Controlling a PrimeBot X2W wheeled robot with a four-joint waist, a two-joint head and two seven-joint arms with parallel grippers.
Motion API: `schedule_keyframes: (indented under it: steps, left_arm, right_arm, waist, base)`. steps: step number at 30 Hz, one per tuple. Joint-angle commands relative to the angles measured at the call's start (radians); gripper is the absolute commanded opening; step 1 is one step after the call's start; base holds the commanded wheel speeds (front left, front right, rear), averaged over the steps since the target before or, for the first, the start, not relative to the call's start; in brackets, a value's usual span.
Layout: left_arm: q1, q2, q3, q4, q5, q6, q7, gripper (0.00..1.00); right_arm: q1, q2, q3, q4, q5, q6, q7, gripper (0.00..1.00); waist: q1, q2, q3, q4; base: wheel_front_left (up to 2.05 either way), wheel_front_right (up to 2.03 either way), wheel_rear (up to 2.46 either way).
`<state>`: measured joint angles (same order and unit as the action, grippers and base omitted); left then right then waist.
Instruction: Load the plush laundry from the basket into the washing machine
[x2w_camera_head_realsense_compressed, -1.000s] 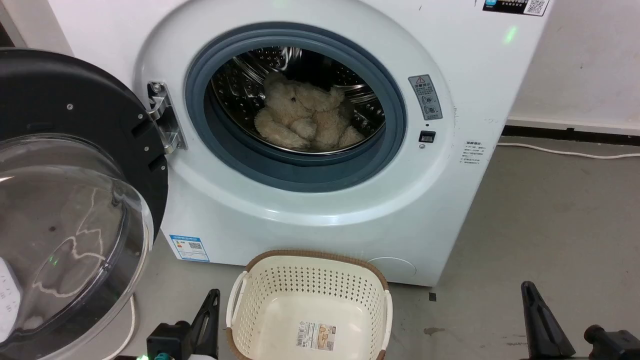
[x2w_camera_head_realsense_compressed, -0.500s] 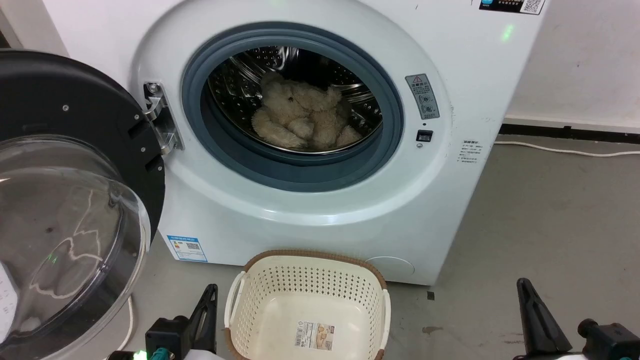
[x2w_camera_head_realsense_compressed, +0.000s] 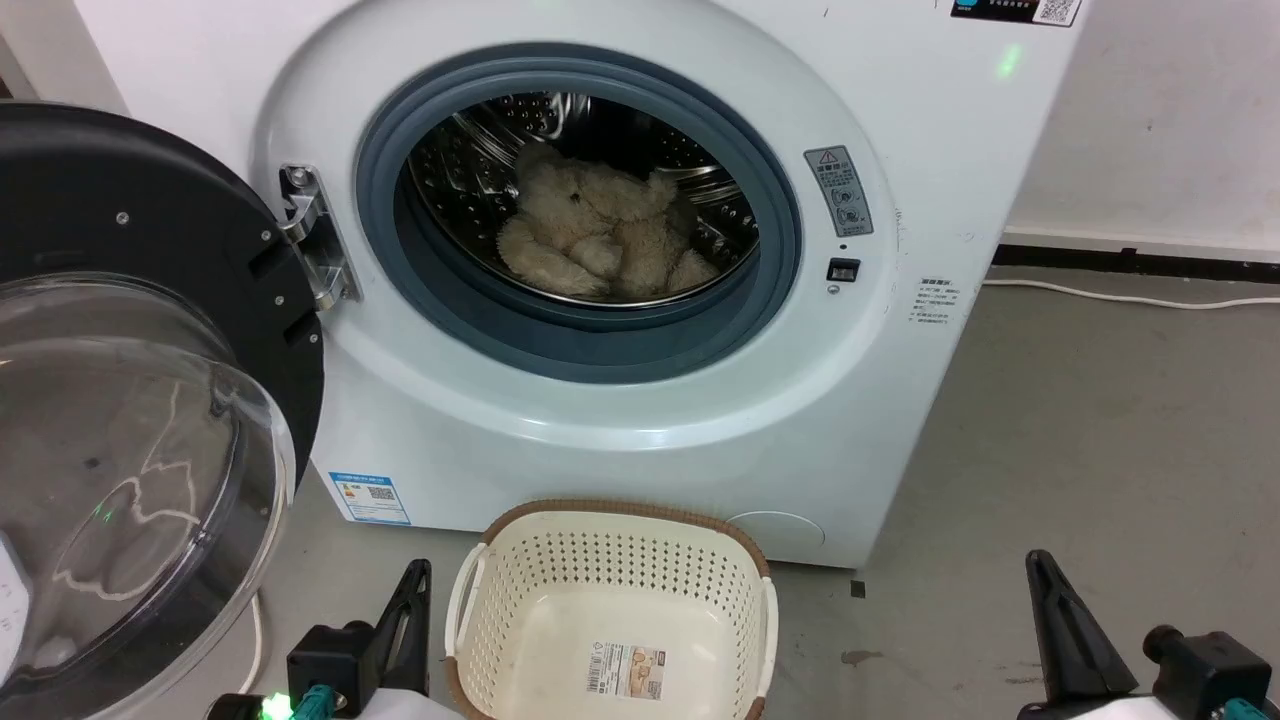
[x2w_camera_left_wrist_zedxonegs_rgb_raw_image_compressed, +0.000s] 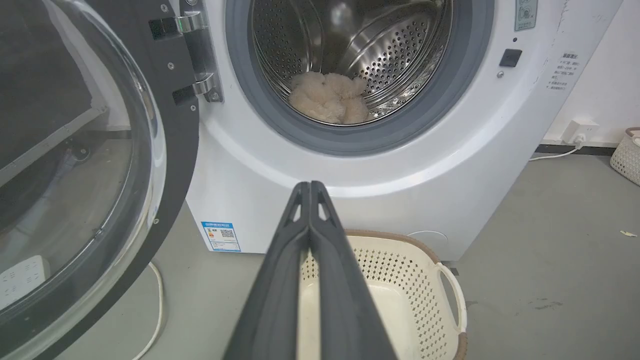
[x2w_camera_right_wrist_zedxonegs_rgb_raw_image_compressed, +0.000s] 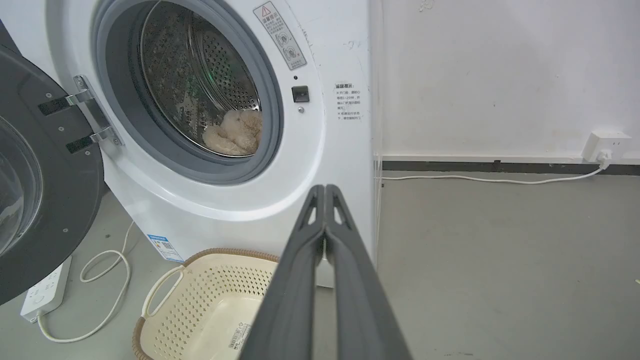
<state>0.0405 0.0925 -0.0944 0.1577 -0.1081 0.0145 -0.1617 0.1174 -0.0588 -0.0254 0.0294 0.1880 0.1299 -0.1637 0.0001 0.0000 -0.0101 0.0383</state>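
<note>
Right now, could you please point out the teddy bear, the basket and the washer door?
teddy bear (x2w_camera_head_realsense_compressed: 600, 238): head view, its furry middle.
basket (x2w_camera_head_realsense_compressed: 610, 565): head view, perforated far wall.
washer door (x2w_camera_head_realsense_compressed: 150, 190): head view, black frame.

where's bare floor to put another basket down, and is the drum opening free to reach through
Bare floor lies right of the washing machine, bordered by the wall and the basket. The mouth of the drum is unblocked above the plush laundry. Left is crowded: the open door overhangs the floor, with a power strip near it.
</note>
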Motion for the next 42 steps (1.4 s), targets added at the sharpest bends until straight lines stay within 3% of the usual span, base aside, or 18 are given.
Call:
schedule_keyframes:
  steps: [1,42]
  left_arm:
    - [-0.012,-0.003,0.005,-0.01,0.008,-0.005,0.004,0.0]
    - [-0.027,-0.024,0.052,-0.088,0.061,-0.01,0.088,0.0]
  right_arm:
    - [-0.022,0.003,0.003,-0.007,-0.012,0.0,0.005,0.0]
    - [-0.072,0.006,0.015,-0.019,-0.105,0.001,0.089,0.0]
  waist:
    - [-0.0001,0.0,0.0,0.0]
    - [-0.0001,0.0,0.005,-0.021]
  base:
    - [0.0,0.0,0.0]
    - [0.0,0.0,0.0]
